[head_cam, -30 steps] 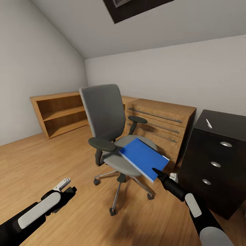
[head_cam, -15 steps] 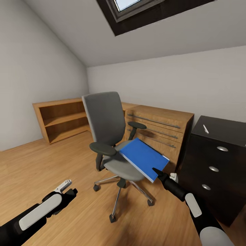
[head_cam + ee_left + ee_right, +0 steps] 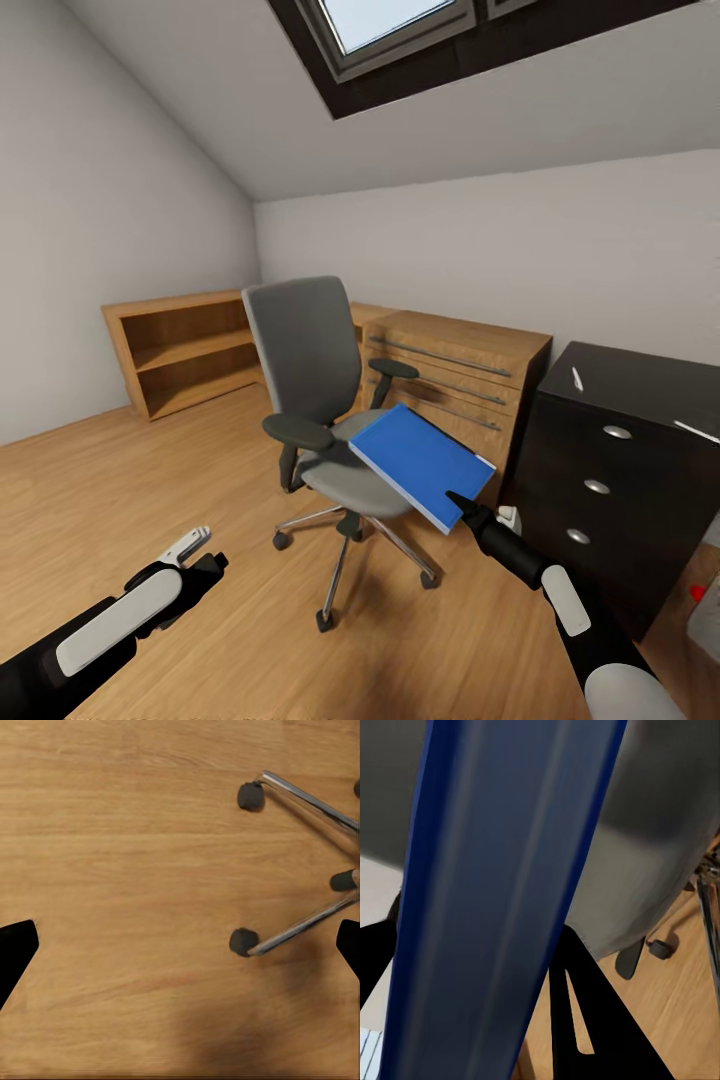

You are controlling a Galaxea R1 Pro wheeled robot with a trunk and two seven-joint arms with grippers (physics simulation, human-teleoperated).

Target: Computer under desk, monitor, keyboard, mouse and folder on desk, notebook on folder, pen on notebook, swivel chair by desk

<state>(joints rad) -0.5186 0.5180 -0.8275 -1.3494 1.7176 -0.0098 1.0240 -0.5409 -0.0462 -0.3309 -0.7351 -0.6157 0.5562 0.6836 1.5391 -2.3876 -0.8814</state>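
The blue folder (image 3: 421, 462) is held tilted above the seat of the grey swivel chair (image 3: 318, 385), its near corner pinched by the right gripper (image 3: 462, 505), whose fingers are closed on the folder's edge; in the right wrist view the folder (image 3: 502, 892) runs between the dark fingers (image 3: 585, 1020) with the chair seat behind it. The chair stands on the wooden floor (image 3: 110, 480) in front of a light wooden drawer unit (image 3: 460, 375). Just beside that unit, on the side away from the chair, is the black desk (image 3: 610, 470) with round silver knobs, and a thin white pen (image 3: 577, 378) lies on its top. The left gripper (image 3: 190, 552) hangs low over the floor well apart from the chair, its fingers spread open and holding nothing; its wrist view looks down on the chair's chrome legs and castors (image 3: 244, 940). A wooden shelf (image 3: 180, 350) stands against the wall behind the chair.
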